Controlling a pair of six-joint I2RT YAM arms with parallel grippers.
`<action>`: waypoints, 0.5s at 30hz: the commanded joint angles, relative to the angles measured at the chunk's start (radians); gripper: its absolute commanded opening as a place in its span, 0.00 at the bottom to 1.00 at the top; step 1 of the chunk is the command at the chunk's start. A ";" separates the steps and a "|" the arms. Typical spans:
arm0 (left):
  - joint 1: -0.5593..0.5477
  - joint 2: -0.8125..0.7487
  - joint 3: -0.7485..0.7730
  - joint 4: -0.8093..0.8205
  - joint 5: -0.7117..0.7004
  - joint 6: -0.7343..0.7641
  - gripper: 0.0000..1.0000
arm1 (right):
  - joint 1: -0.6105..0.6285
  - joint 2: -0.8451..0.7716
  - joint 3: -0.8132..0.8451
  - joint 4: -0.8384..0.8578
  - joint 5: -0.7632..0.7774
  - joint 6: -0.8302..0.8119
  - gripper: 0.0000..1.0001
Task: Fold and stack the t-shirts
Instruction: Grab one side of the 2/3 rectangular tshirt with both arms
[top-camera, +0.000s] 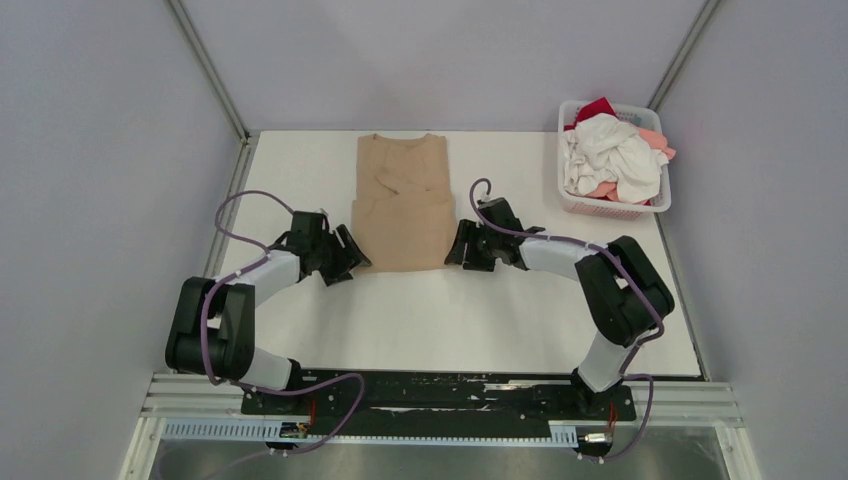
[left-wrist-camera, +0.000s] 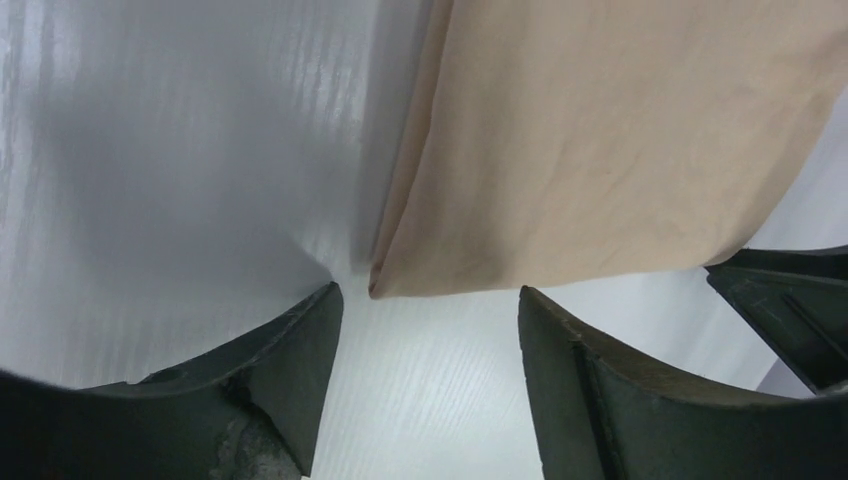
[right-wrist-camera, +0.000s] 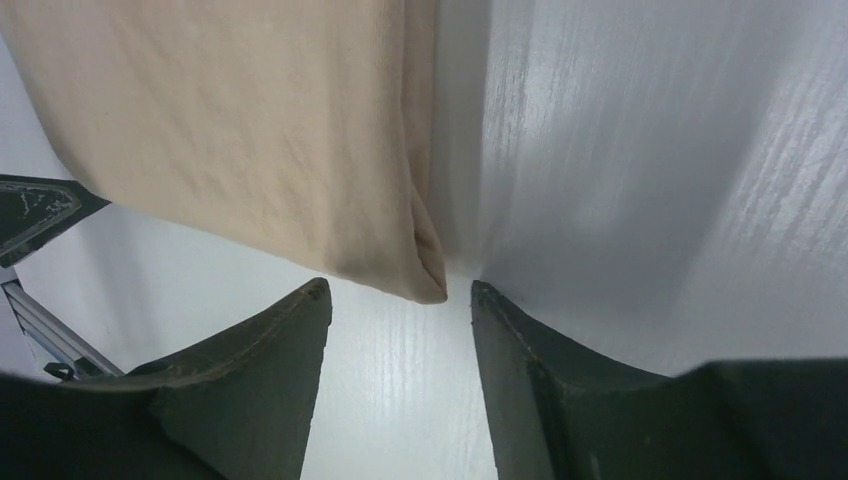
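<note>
- A large plain tan-beige short-sleeved tee (top-camera: 402, 203) lies flat on the white table (top-camera: 450, 320). It sits toward twelve o'clock from the table's middle, with its collar at the far end and its hem folded up to the middle.
- Its sleeves and sides are folded inward, so it forms a long upright rectangle with creases across the chest.
- The left gripper (top-camera: 350, 258) sits low at the tee's seven o'clock corner, pointing in toward the cloth.
- In the left wrist view, the left gripper (left-wrist-camera: 430, 330) has its dark fingers (left-wrist-camera: 290, 350) spread wide. The corner of the tan cloth (left-wrist-camera: 600, 140) lies right at the mouth of the gap, and nothing is clamped.
- The right gripper (top-camera: 455, 245) mirrors it at the tee's five o'clock corner.
- The right wrist view shows the right gripper (right-wrist-camera: 400, 330) likewise spread. The folded corner of the tee (right-wrist-camera: 250, 130) lies just ahead of the gap between the fingers (right-wrist-camera: 270, 350), which are not pinching it.
- Each wrist camera catches a dark part of the opposite gripper at the edge of its picture, beyond the folded edge.
- A white plastic lattice basket (top-camera: 612, 208) stands at about two o'clock on the table, well apart from the tan tee.
- Crumpled in the basket are a white tee (top-camera: 610, 155) on top, a coral-pink tee (top-camera: 655, 140) showing at three o'clock, and a red tee (top-camera: 597, 108) peeking out at eleven o'clock.
</note>
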 joint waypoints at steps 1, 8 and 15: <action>-0.004 0.076 0.029 0.042 0.003 -0.004 0.66 | 0.003 0.052 0.002 0.063 -0.015 0.029 0.55; -0.005 0.170 0.042 0.069 0.002 -0.007 0.47 | 0.010 0.095 0.011 0.079 -0.015 0.033 0.39; -0.017 0.194 0.045 0.122 0.042 -0.009 0.00 | 0.010 0.077 -0.005 0.077 -0.035 0.012 0.01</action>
